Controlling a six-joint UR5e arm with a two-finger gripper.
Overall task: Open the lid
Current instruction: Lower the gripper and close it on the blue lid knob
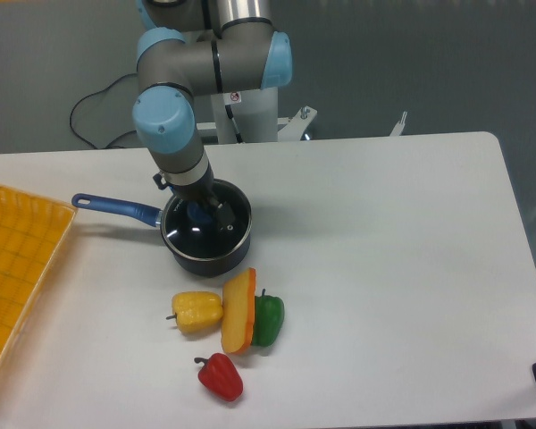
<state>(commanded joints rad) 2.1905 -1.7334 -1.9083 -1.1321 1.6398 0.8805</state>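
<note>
The round glass lid (216, 239) lies flat on the dark saucepan (207, 263), whose blue handle (116, 207) points left. My gripper (201, 213) reaches straight down onto the lid's centre. Its dark fingers sit on either side of the blue knob (196, 214), and a bit of blue shows between them. The fingers are fully open. The arm's wrist hides the far part of the lid.
Just in front of the pan lie a yellow pepper (197, 311), an orange block (238, 311), a green pepper (269, 319) and a red pepper (220, 376). A yellow basket (13, 268) fills the left edge. The arm's base (250, 112) stands behind the pan.
</note>
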